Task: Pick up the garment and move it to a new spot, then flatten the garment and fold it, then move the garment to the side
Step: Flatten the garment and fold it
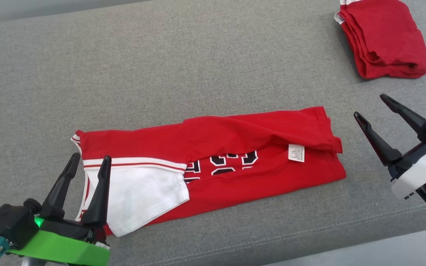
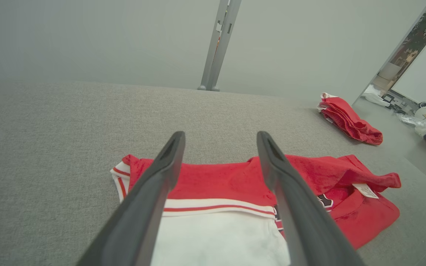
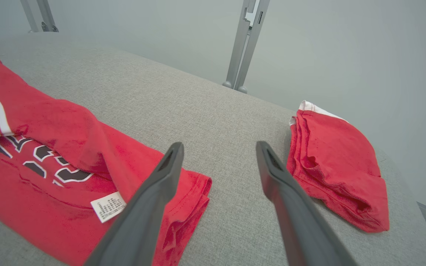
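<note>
Along the table's [image 1: 161, 66] front edge the garment [image 1: 235, 147] lies lengthwise, its white end at the left claw [image 1: 90, 158], the right claw [image 1: 370, 106] near its other end, both spread apart and empty.

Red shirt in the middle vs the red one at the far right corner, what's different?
The middle shirt lies as a long, half-folded strip; the corner shirt is a compact stacked bundle. The middle shirt shows a white panel, black lettering and a care label; the corner shirt shows nearly all red, with a sliver of white trim. Both are red, on the grey surface.
</note>
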You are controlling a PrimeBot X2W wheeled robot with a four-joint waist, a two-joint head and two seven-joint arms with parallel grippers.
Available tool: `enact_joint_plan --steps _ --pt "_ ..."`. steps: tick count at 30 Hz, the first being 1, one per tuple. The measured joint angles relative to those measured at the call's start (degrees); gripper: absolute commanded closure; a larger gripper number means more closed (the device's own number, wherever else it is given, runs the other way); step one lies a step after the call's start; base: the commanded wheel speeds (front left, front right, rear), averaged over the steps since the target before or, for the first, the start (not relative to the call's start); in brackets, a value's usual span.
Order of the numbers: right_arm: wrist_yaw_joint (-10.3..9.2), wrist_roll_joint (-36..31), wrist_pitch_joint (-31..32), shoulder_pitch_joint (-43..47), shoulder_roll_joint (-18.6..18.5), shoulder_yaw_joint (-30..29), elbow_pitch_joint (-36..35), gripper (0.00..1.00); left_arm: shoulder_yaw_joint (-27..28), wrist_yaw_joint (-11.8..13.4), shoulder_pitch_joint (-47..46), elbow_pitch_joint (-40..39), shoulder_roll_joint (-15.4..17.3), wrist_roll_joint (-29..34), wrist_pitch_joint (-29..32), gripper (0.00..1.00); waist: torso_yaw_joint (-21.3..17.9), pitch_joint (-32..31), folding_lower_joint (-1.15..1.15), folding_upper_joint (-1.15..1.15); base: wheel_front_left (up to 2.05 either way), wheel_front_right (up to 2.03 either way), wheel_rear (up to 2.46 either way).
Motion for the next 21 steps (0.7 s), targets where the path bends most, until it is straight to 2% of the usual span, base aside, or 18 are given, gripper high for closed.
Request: enact_joint_plan --steps 7,14,21 --pt "0.00 2.7 1.2 2.4 4.9 -7.5 2.0 0.00 2.7 0.6 -0.5 0.8 -5.4 3.4 -0.1 0.00 1.3 -1.9 0.00 0.00 0.00 0.00 0.00" --pt "0.02 6.3 10.1 1.2 11.7 -10.3 8.7 0.00 3.4 1.2 -0.2 2.0 -9.9 7.8 -0.1 0.00 3.7 -3.3 0.00 0.00 0.00 0.00 0.00" --pt "0.01 8.7 19.2 0.1 16.4 -14.4 17.4 0.00 5.4 1.7 0.8 3.2 -11.8 10.6 -0.1 0.00 6.8 -4.3 0.00 0.00 0.00 0.00 0.00"
